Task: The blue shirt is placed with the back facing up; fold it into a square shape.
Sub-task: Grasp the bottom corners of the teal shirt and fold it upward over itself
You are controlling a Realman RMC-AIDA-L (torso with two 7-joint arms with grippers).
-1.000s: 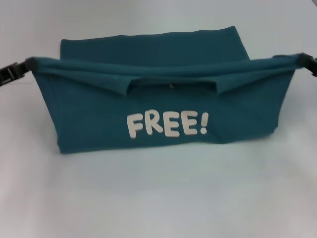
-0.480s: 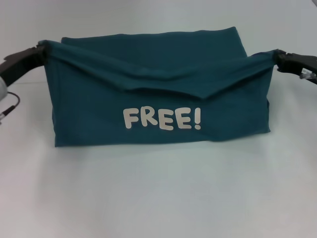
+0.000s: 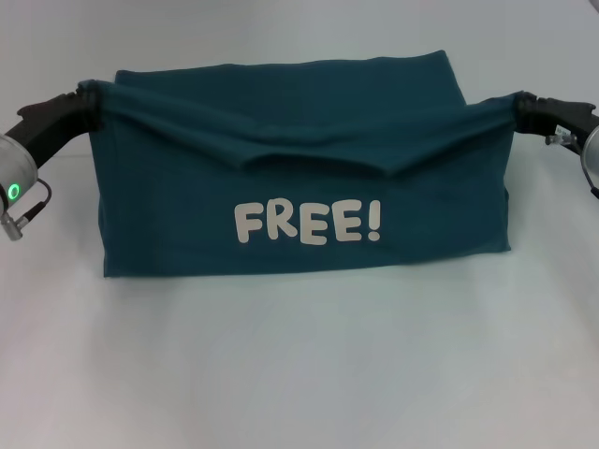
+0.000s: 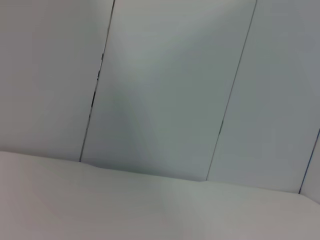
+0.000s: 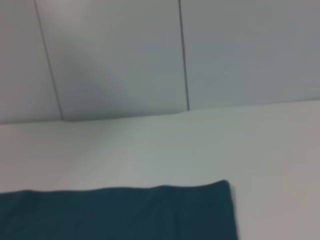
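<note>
Left end effector (image 3: pixel 82 98) and right end effector (image 3: pixel 520 110) each pinch a corner of the blue shirt (image 3: pixel 309 187), its edge sagging between them. Uneven release risks a skewed fold. A slipped corner would crumple onto the "FREE!" print (image 3: pixel 307 223).

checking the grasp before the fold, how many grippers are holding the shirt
2. The left gripper pinches the raised edge of the shirt at its left corner; the right gripper pinches the same edge at its right corner. Neither wrist view shows its own fingers.

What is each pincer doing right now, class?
Left pincer: shut on the blue shirt, at its left corner.
Right pincer: shut on the blue shirt, at its right corner.
</note>
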